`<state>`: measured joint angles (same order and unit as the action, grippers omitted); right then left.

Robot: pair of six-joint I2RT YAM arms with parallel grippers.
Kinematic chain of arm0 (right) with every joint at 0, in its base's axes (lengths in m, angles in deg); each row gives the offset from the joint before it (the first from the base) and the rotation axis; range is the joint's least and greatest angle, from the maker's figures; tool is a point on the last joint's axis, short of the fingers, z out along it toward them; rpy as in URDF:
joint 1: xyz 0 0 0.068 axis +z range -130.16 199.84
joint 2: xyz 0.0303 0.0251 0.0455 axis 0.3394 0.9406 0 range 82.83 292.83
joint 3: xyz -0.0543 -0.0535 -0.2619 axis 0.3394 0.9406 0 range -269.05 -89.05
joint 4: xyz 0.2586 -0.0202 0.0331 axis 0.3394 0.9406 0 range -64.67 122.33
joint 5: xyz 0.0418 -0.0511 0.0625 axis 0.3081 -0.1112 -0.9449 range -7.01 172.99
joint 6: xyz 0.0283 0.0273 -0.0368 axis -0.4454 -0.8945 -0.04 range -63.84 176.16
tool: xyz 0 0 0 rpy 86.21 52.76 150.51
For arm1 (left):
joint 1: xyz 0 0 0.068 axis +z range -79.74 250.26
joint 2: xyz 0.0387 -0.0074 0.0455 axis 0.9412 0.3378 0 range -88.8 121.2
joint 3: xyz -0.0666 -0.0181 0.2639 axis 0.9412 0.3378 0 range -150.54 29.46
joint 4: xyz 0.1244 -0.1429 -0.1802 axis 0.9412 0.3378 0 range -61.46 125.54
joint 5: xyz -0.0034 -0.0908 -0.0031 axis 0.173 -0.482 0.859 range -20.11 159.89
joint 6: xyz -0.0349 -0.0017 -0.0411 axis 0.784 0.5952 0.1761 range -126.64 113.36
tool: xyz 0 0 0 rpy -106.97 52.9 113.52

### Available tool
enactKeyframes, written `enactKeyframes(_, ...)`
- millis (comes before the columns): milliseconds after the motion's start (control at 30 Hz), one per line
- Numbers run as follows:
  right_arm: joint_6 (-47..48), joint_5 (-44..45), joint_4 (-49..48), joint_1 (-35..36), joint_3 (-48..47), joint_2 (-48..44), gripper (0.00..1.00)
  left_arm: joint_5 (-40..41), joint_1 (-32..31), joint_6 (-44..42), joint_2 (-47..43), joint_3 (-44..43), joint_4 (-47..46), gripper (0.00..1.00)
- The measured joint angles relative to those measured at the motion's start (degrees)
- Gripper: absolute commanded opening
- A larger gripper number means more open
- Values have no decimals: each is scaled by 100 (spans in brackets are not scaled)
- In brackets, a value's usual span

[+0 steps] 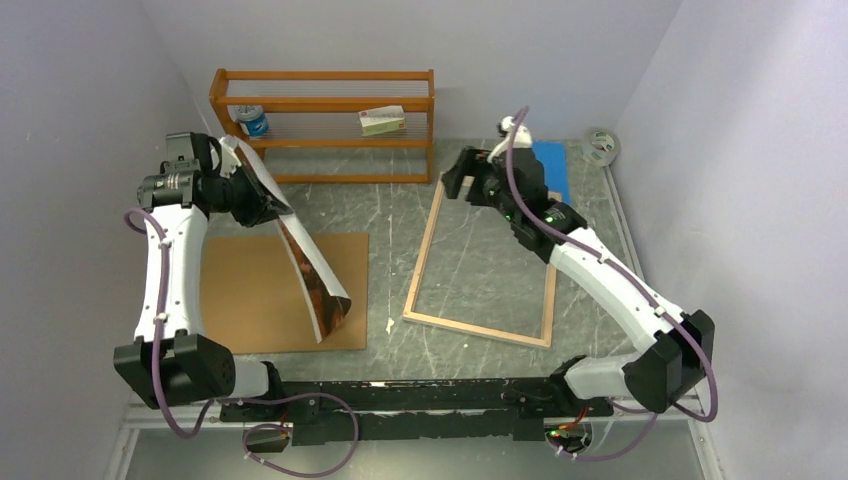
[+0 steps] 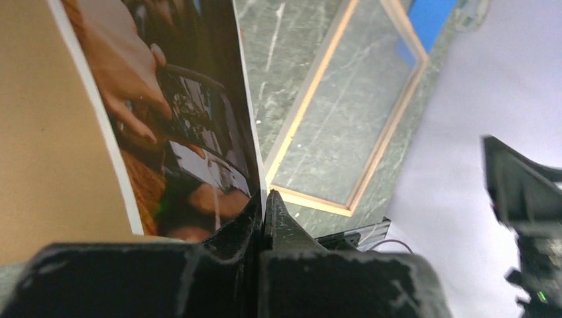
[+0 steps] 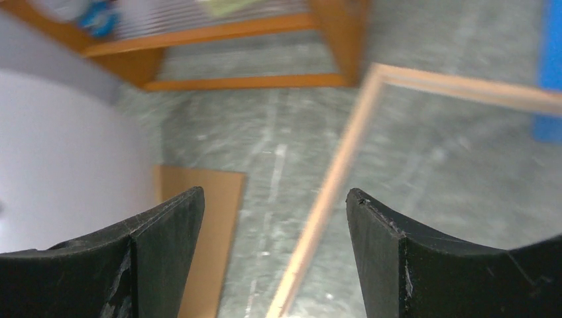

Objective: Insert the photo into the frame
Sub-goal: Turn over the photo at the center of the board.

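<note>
Dark orange-toned photo (image 2: 185, 126) (white border), pale wood frame (image 1: 478, 330), brown board (image 1: 250, 290), orange rack (image 1: 320, 103)

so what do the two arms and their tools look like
The left arm and right arm have white shells with black joints and bases. A purple cable runs along each. Green lights glow near the right wrist. The left tool and right tool have black, scuffed fingers.

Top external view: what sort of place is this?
Probably a walled-in robot test booth: plain pale walls enclose a grey stone-look tabletop, with an orange shelf rack at the back.
</note>
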<state>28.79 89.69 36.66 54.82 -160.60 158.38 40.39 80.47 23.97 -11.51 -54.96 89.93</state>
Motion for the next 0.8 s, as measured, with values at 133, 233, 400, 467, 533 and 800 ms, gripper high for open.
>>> enactKeyframes(133,-588,396,503,-791,555,-210,82,-313,-142,-2,-203,-208,66,2)
enactKeyframes(233,-944,573,848,-1163,807,-358,82,-575,-466,-4,-378,-192,44,3)
enactKeyframes(400,-1370,778,1246,-1609,953,-520,81,-1051,-1102,-160,-957,367,-247,3)
enactKeyframes(467,-1469,813,1305,-1722,1016,-570,81,-1281,-1257,-308,-1115,483,-289,3)
enactKeyframes(533,-1537,824,1357,-1834,1069,-603,81,-1526,-1384,-455,-1178,494,-376,2)
enactKeyframes(800,-1591,522,1718,-2439,1097,-605,80,-2559,-2055,-195,-1189,505,-1779,3)
